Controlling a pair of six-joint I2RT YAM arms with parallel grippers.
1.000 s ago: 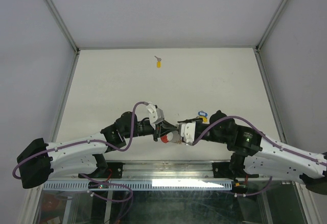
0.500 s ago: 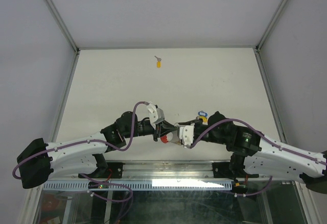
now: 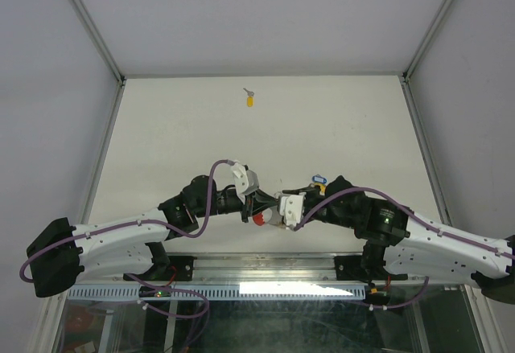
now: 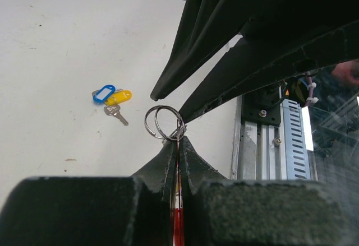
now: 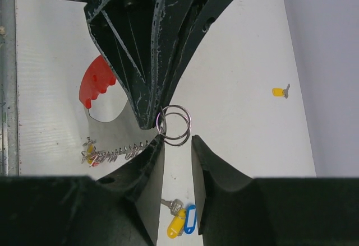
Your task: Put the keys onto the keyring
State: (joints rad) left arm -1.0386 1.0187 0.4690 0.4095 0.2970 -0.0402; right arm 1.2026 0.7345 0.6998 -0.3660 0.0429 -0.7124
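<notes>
At lower centre of the overhead view, the right fingers [image 5: 216,173] had been narrowed and brought closer, yet stayed apart just beside the keyring [image 4: 168,136], clamped in the left fingers [image 4: 196,165]; keys [image 4: 112,97] were left unthreaded on the bench [image 4: 56,44].

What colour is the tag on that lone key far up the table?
Yellow; the lone key shows best in the right wrist view.
</notes>
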